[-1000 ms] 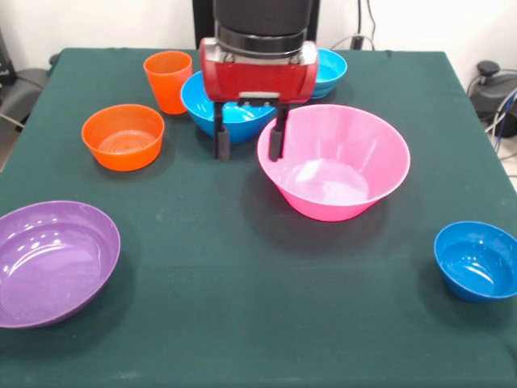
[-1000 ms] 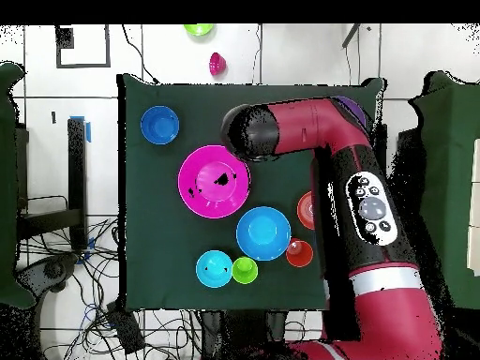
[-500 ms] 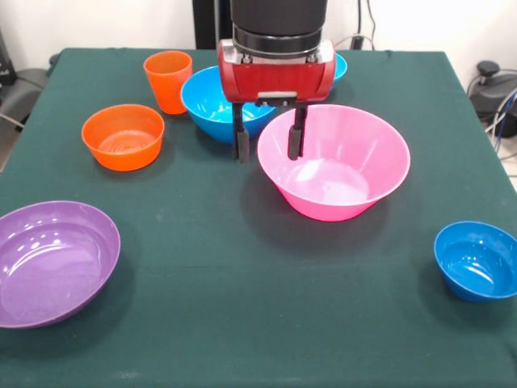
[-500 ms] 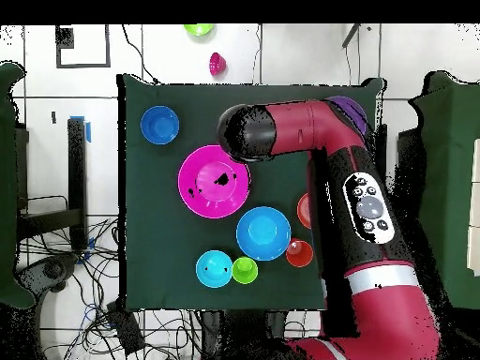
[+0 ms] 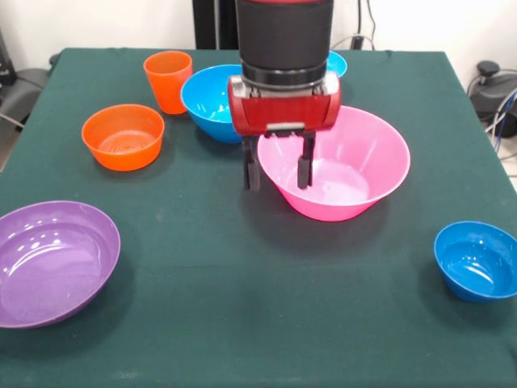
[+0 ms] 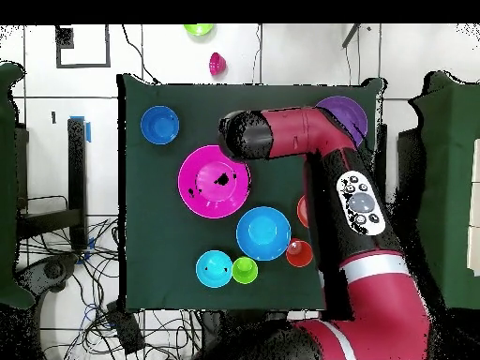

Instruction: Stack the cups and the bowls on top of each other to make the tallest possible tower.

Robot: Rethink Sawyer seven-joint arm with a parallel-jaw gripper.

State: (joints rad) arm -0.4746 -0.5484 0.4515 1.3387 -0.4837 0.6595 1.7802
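Note:
My gripper point(image 5: 279, 171) is open and hovers in front of the left part of the huge pink bowl point(image 5: 347, 166). Both fingers are outside the wall. The large blue bowl point(image 5: 208, 101) stands just behind it, with the orange cup point(image 5: 168, 79) and the orange bowl point(image 5: 123, 136) to its left. The purple bowl point(image 5: 52, 259) is front left and a small blue bowl point(image 5: 477, 259) front right. From overhead, my arm's wrist point(image 6: 242, 139) covers the gripper beside the pink bowl point(image 6: 214, 181). The light green cup point(image 6: 245, 270) stands beside another small blue bowl point(image 6: 214, 269).
That small blue bowl peeks out behind my arm in the front view point(image 5: 338, 63). From overhead, a lime green bowl point(image 6: 198, 30) and a small pink cup point(image 6: 217, 64) lie on the floor beyond the table's edge. My arm covers part of the orange bowl point(image 6: 303, 210).
My gripper has moved right and down, from beside the large blue bowl to above the table in front of the pink bowl's left part. It stays open. The bowls have not moved.

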